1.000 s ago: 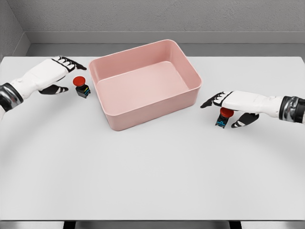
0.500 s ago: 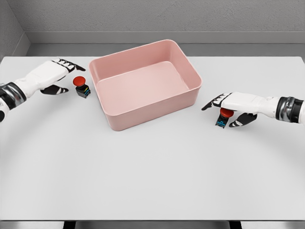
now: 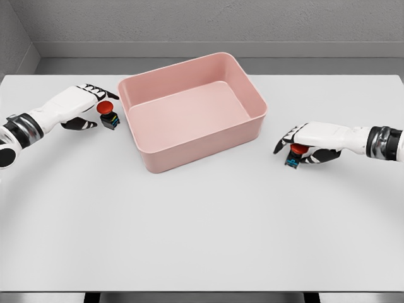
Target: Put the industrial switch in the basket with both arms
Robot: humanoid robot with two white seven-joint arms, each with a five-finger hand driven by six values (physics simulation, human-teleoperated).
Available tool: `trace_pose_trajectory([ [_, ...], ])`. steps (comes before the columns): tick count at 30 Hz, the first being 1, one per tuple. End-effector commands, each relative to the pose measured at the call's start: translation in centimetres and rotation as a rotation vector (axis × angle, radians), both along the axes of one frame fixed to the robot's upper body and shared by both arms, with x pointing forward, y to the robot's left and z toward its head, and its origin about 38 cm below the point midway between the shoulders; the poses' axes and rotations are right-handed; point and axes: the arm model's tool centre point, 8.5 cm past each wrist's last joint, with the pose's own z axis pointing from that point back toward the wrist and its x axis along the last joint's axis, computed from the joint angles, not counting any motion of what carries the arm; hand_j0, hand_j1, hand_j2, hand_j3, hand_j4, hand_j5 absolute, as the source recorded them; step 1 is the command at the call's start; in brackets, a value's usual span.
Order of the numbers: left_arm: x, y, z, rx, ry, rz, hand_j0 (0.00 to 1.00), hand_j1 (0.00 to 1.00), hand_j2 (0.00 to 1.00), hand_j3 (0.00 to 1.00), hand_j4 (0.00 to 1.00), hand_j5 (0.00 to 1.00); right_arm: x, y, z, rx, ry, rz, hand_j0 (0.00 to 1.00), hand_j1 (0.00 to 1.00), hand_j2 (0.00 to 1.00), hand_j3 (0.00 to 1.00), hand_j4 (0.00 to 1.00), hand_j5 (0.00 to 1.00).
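Two industrial switches with red buttons and black bodies stand on the white table. One switch (image 3: 108, 117) is just left of the pink basket (image 3: 146, 146). My left hand (image 3: 100, 111) cups it from the left, fingers (image 3: 101, 90) spread above it and thumb low beside it, not closed on it. The other switch (image 3: 294, 156) sits right of the basket. My right hand (image 3: 294, 153) has its fingers (image 3: 284, 140) and thumb curled around this switch, hiding part of the button.
The basket is a wide rectangular tub, set at an angle at the table's centre back, with nothing inside. A grey wall runs behind the table (image 3: 202, 240).
My left hand has slid right and down to the left switch. The right hand's fingers and thumb have curled in around the right switch. Neither switch has moved.
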Motion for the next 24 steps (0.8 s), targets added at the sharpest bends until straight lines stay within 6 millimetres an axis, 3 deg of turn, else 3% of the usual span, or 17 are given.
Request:
trace_pose_trajectory([
  [1,0.0,0.1,0.1,-0.006,-0.001,0.003,0.84,0.84,0.84,0.84,0.84,0.84,0.0,-0.1,0.1,-0.001,0.0,-0.001,0.61,0.61,0.61,0.61,0.61,0.61],
  [5,0.0,0.2,0.1,-0.005,-0.001,0.004,0.84,0.84,0.84,0.84,0.84,0.84,0.1,-0.2,0.4,-0.019,0.008,0.006,0.53,0.53,0.53,0.53,0.53,0.53],
  [15,0.2,0.7,-0.5,-0.006,0.019,0.028,0.84,0.84,0.84,0.84,0.84,0.84,0.8,-0.2,2.3,-0.006,-0.038,0.018,0.5,0.5,0.5,0.5,0.5,0.5],
  [24,0.6,0.0,-1.2,-0.008,0.032,0.028,0.84,0.84,0.84,0.84,0.84,0.84,1.2,-0.3,3.9,-0.005,-0.072,0.017,0.49,0.49,0.49,0.49,0.49,0.49],
])
